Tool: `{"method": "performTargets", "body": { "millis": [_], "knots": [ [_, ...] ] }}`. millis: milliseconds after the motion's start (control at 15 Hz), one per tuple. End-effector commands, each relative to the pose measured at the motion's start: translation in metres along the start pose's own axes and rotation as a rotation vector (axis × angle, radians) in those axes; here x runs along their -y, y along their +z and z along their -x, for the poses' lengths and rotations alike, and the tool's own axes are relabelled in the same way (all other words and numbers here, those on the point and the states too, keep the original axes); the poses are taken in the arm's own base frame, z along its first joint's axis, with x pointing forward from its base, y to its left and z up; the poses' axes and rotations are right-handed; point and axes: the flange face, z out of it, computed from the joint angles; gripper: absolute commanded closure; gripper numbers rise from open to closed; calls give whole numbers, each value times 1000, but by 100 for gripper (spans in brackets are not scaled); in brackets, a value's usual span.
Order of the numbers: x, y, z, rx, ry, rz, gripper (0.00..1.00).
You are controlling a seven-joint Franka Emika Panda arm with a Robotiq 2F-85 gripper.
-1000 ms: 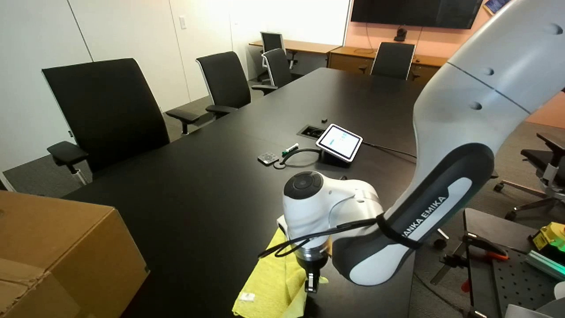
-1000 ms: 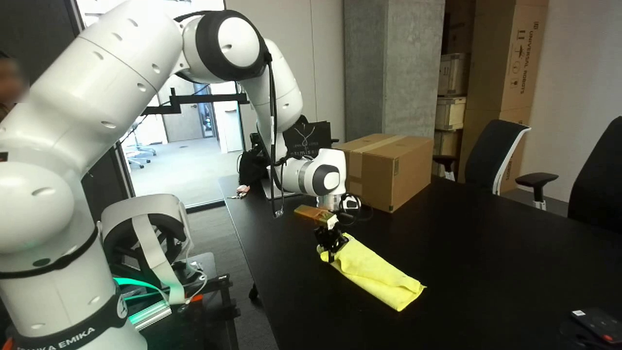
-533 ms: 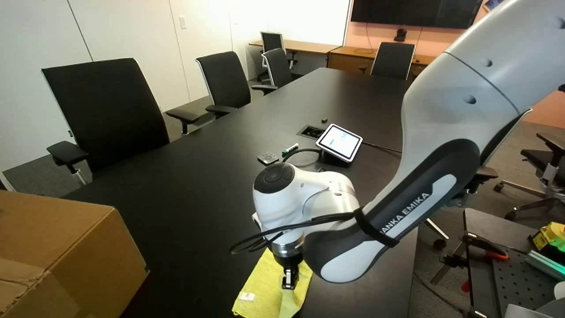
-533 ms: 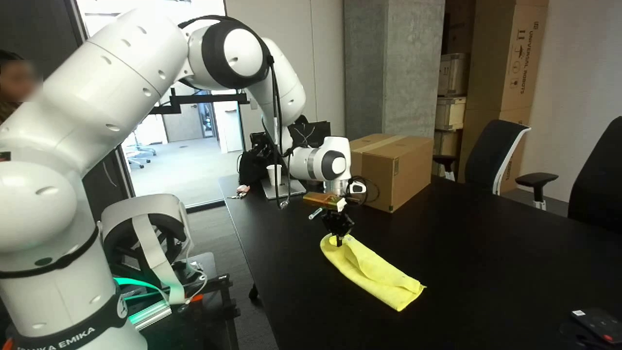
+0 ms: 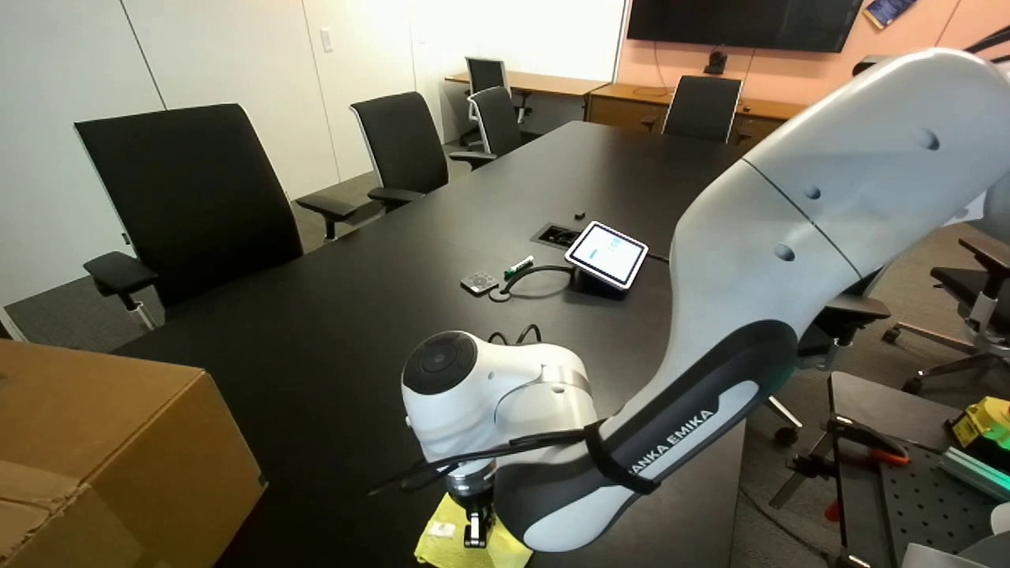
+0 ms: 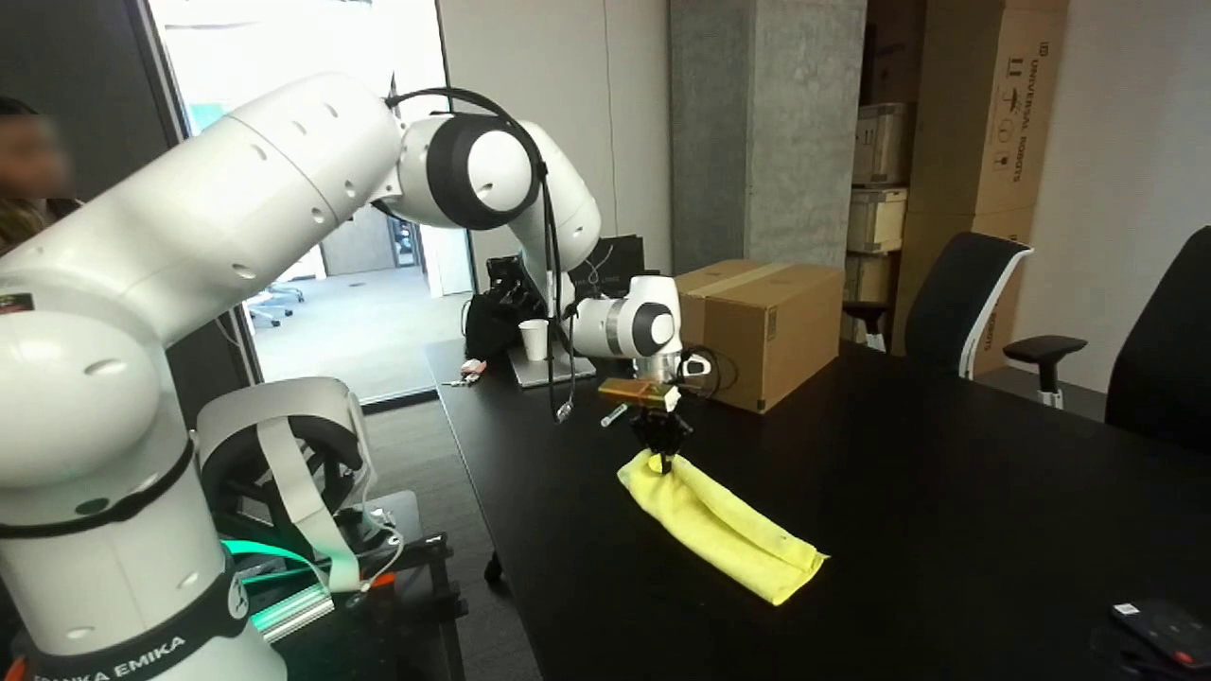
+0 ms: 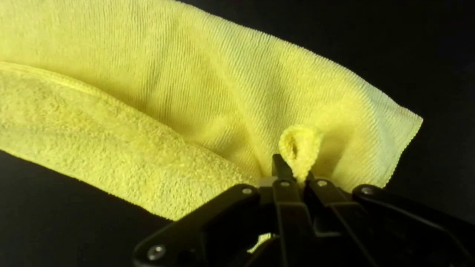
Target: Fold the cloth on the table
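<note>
The gripper point(image 7: 298, 177) points downward with its jaws nearly together, clamping a pinch of the yellow-green cloth point(image 7: 207, 74); in the wrist view, a small loop of fabric protrudes between them. The grip is located near one end of the cloth. The cloth lies on the black table point(image 6: 946, 530) as a long strip, with a hemmed flap overlying part of the lower layer. In an exterior view, the cardboard box point(image 6: 804, 331) stands on the same table, apart from the cloth.
</note>
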Motion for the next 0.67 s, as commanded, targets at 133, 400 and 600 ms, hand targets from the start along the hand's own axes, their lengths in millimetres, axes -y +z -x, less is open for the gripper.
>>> {"method": "performTargets", "body": {
  "millis": [133, 400, 600],
  "knots": [
    [-1, -22, -29, -81, -14, 48, 98],
    [-6, -22, -38, -109, 21, 47, 94],
    [-13, -26, -45, -140, 63, 38, 91]
  ]
}}
